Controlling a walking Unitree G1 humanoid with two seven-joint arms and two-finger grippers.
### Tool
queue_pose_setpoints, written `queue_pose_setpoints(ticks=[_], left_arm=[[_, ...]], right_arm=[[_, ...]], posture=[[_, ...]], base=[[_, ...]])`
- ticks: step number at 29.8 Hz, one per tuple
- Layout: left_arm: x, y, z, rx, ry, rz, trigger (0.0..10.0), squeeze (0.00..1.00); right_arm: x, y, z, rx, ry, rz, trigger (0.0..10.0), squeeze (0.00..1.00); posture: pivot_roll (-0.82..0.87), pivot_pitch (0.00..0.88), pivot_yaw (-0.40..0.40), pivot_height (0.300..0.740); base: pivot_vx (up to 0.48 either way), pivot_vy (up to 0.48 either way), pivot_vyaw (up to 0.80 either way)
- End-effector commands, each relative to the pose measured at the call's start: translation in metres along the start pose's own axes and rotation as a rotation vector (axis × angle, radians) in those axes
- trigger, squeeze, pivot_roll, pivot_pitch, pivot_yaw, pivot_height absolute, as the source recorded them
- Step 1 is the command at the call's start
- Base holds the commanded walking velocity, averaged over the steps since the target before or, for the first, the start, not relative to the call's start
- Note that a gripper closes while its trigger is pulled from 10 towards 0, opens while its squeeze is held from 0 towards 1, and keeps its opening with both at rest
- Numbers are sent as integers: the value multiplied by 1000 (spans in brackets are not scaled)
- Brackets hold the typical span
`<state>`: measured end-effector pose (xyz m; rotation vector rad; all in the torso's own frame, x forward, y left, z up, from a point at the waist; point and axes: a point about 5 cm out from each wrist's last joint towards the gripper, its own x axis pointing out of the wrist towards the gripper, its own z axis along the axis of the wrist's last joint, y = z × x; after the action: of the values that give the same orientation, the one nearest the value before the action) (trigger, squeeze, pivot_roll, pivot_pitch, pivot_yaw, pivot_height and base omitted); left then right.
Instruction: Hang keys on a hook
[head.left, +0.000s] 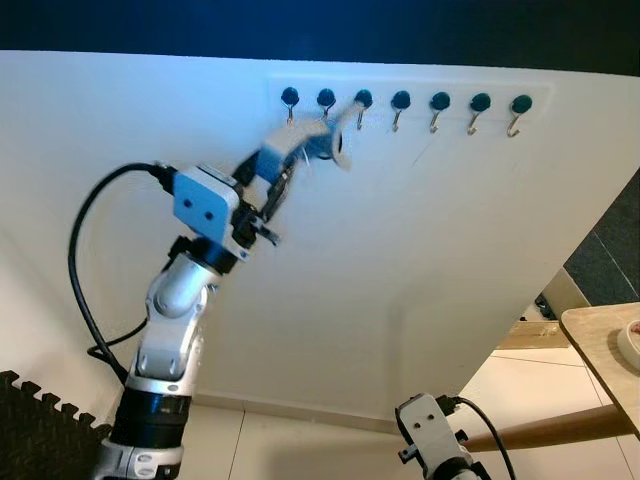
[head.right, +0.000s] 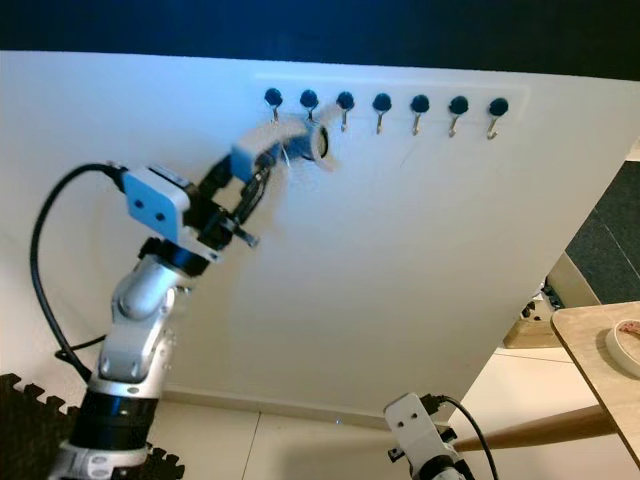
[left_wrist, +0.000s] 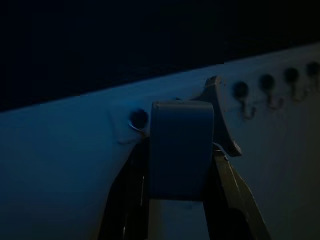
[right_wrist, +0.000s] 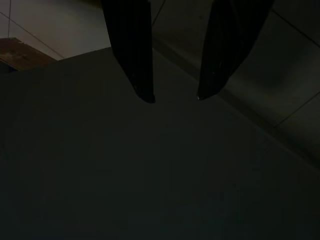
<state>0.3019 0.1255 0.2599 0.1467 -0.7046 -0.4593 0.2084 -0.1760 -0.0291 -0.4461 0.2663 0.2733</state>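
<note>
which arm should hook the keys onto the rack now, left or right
Left. The left gripper is raised to the wall, shut on the keys just below the hooks. The right gripper hangs low near the floor, open and holding nothing.

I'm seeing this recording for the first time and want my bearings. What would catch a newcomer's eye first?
The row of seven dark-knobbed metal hooks high on the white wall stands out first. Just below its left end, the left gripper is raised on its silver arm, shut on a blue-and-white key fob beside the second and third hooks. The right gripper hangs idle low down, fingers apart.
</note>
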Motion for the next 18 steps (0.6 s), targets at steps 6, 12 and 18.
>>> queue_pose_setpoints(ticks=[6,12,18], left_arm=[[9,16,4,-52,-34,87,10000,0],[14,15,5,-50,-41,65,10000,0],[20,15,7,-102,-76,101,10000,0]], right_arm=[[-4,1,-4,-3,5,8,10000,0],[-4,1,-4,-3,0,3,10000,0],[-4,1,-5,-1,-3,-2,10000,0]], posture=[[36,60,20,740],[32,54,26,740],[31,50,29,740]], base=[[0,0,0],[0,0,0],[0,0,0]])
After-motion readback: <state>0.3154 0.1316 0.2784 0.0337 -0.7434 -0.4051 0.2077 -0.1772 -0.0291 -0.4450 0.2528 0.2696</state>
